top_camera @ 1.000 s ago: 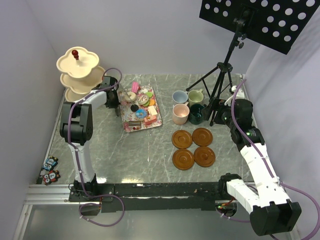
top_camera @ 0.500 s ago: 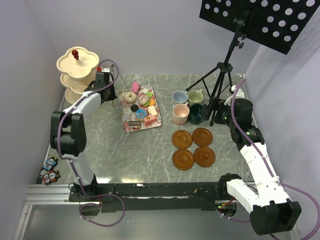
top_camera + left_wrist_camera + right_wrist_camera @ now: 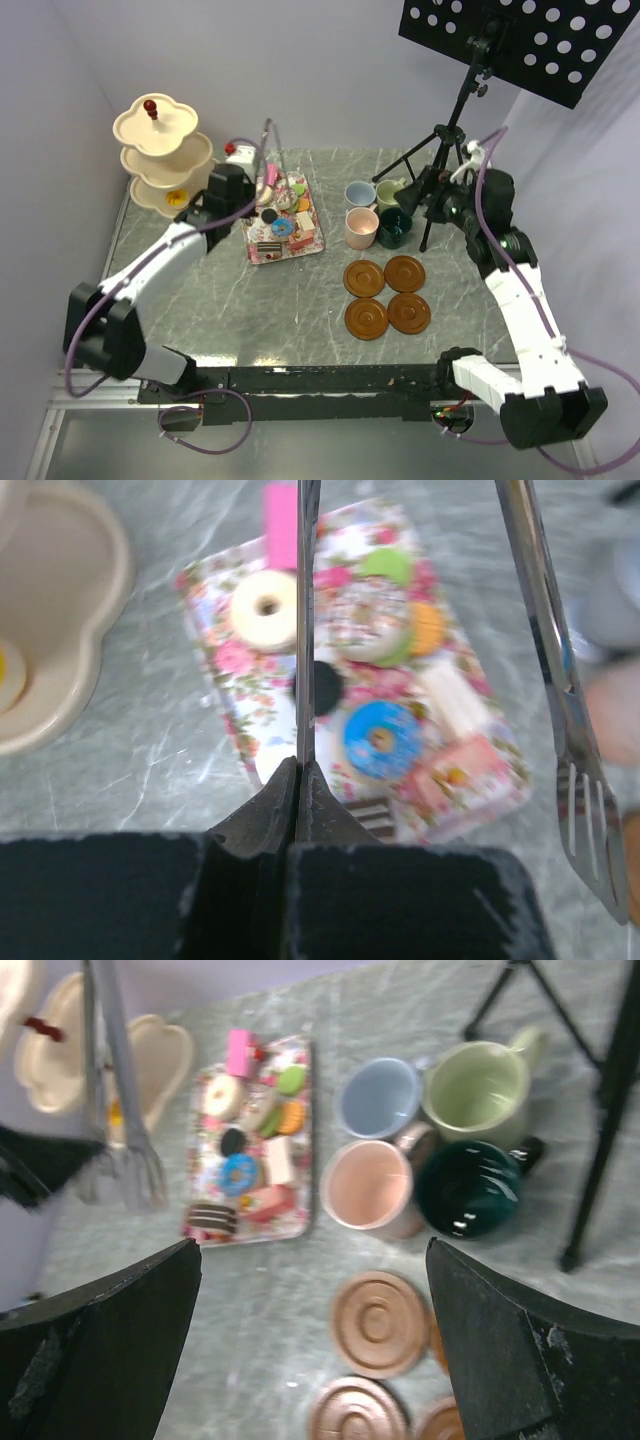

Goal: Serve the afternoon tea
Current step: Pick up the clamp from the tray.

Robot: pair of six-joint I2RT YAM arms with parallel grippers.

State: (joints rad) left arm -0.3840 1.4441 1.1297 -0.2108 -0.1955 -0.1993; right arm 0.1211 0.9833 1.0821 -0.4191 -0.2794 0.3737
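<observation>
Since a second ago the left arm has dropped its elbow low on the left side of the table (image 3: 230, 310), and the right gripper (image 3: 310, 1255) has risen a little beside the tripod (image 3: 440, 150). Nearest the arm bases, four brown saucers (image 3: 365, 278) lie flat in a two-by-two square, just beside one another. Behind them the pink mug (image 3: 361, 228) and dark green mug (image 3: 392, 228) stand upright, with the light blue mug (image 3: 360, 193) and light green mug (image 3: 392, 193) in the row beyond. In the right wrist view the light green mug's handle points away to the upper right. The right gripper hovers above this group, its jaws spread wide and holding nothing. To the left lies the floral tray (image 3: 312, 240), its long axis running away from the arms, loaded with toy cakes (image 3: 280, 227). A chocolate slice sits at its near end and a pink block at its far end. The left gripper (image 3: 300, 772) is at the tray's left edge, fingers pressed together on one blade of the metal tongs (image 3: 548, 670). Their long axis runs out from the fingers over the tray, and the free blade splays to the right. In the far-left corner the cream three-tier stand (image 3: 160, 125) is upright, a yellow piece (image 3: 177, 197) on its lowest tier.
</observation>
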